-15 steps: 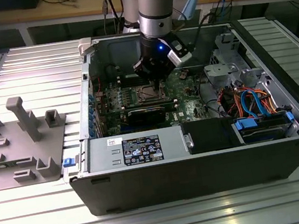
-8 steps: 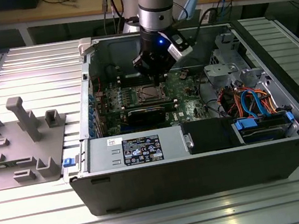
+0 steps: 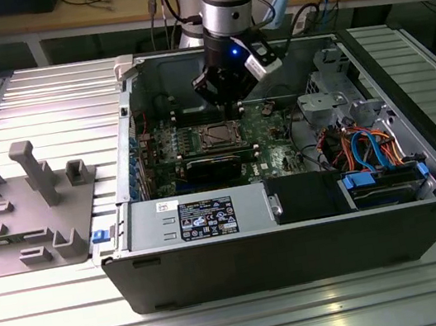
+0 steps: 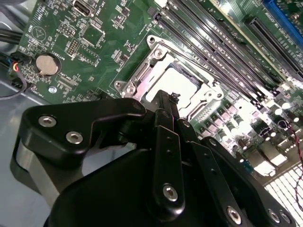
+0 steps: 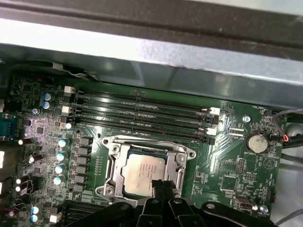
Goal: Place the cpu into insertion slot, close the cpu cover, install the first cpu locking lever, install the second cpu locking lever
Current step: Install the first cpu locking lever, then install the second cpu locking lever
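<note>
Gripper (image 5: 160, 185), matte black with bolted linkages, has its fingertips pressed together just above the edge of the cpu (image 5: 142, 172). That flat silvery square sits in the insertion slot (image 5: 176, 166) under the closed cpu cover (image 5: 113, 166). The second wrist view adds a coin cell (image 4: 46, 64). The exterior view shows the open computer case (image 3: 299, 246) on a ribbed aluminium table (image 3: 69, 322).

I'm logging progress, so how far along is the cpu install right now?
The cpu sits in the insertion slot and the cpu cover lies closed around it. The gripper is at the socket's edge. I can't tell whether either locking lever is latched.
</note>
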`<state>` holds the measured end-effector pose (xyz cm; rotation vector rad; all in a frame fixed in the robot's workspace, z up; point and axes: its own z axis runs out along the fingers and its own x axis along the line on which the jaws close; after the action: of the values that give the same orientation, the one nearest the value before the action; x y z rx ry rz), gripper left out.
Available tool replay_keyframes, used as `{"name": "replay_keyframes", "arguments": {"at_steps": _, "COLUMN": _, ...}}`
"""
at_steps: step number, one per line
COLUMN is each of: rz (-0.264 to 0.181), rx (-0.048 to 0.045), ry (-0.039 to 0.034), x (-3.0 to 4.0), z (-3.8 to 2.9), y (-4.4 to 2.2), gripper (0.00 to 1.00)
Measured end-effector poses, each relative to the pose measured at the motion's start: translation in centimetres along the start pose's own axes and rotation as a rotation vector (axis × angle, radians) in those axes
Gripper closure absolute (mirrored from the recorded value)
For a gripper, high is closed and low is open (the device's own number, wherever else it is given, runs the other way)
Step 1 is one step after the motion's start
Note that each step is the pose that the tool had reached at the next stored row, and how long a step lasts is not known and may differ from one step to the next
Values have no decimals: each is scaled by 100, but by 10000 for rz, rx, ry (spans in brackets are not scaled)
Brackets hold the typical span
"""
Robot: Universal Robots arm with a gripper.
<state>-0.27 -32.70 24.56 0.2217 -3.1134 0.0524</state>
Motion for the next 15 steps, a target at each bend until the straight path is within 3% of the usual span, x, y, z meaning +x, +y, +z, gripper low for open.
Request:
{"name": "replay_keyframes", "arguments": {"at_steps": 3, "rz": 0, "rx": -3, "ry": -2, "x": 0, "z": -29, "y": -1, "gripper": 89}}
{"name": "replay_keyframes", "arguments": {"at_steps": 15, "rz": -2, "rx": -1, "ry": 0, "x": 2, "z": -31, "y": -10, "gripper": 89}}
